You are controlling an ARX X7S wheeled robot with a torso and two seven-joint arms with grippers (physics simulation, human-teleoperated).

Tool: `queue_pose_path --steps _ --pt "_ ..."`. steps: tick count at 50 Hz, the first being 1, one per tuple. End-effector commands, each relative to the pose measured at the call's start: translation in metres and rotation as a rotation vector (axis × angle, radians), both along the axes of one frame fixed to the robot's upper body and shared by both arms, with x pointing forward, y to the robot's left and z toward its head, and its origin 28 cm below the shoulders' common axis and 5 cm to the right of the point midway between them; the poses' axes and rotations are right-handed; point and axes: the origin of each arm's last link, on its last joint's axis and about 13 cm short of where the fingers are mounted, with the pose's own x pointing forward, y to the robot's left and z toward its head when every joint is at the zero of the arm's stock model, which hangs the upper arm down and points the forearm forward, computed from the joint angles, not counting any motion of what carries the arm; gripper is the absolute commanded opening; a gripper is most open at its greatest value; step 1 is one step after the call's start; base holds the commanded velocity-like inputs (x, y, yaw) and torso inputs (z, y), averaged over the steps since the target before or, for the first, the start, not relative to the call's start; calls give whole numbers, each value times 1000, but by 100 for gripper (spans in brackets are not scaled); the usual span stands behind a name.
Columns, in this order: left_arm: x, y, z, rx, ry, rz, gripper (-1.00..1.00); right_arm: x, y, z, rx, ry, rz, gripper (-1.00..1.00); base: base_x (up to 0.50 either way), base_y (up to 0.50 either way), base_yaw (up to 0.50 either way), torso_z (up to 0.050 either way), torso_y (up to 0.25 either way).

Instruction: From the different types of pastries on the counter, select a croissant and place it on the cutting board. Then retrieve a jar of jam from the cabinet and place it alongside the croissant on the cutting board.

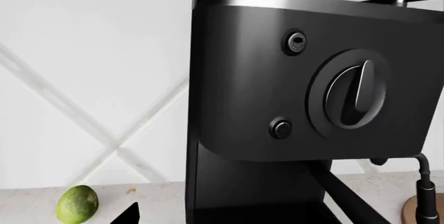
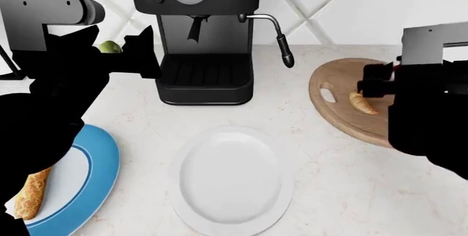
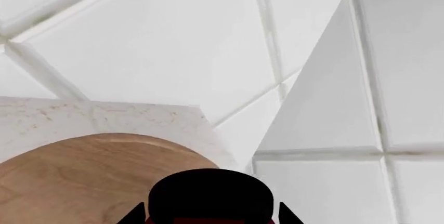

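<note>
A: Where does the task stand, as the operator sees it?

B: The croissant (image 2: 363, 103) already lies on the cutting board (image 2: 343, 80), near its small oval hole. The right end effector (image 2: 380, 84) hangs over the board just beside it, clamped on the jar of jam (image 3: 210, 195); the right wrist view shows the black lid and a strip of red between the fingertips.

A: So the step in hand is setting the jar down?

B: That is the likely reading. The jar should go onto bare wood next to the croissant, not on top of it. In the head view the end effector partly overlaps the pastry, so the gap between them cannot be judged.

A: What makes the placement go well?

B: The operator keeps the jar upright, lowers it straight until its base meets the board, and only then lets the fingers part. A shift toward the middle of the board would keep it off the rim and off the pastry.

A: And the left arm?

B: The left end effector (image 2: 120, 55) is raised over the bench (image 2: 343, 181) near the lime (image 1: 77, 203) and the coffee machine (image 2: 205, 55), facing the machine's dial. Whether it is clenched or released cannot be told. It carries nothing visible and is best kept still.
</note>
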Motion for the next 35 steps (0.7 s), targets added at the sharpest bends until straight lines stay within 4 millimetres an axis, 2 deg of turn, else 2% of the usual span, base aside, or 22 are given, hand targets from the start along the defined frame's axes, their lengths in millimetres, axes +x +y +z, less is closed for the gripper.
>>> queue_pose_path --steps 1,18,30,35 --pt "-2 -1 1 1 -6 -6 100 -4 1 -1 11 4 39 -100 0 0 0 0 0" --pt "-3 -1 3 1 -4 -12 100 -14 3 -17 95 68 109 -100 0 0 0 0 0" --pt "-2 0 2 0 -2 -10 100 -18 -6 -9 94 20 58 -100 -1 0 0 0 0" --pt "-2 -1 2 3 -3 -11 100 -15 -6 -13 91 24 55 -100 0 0 0 0 0"
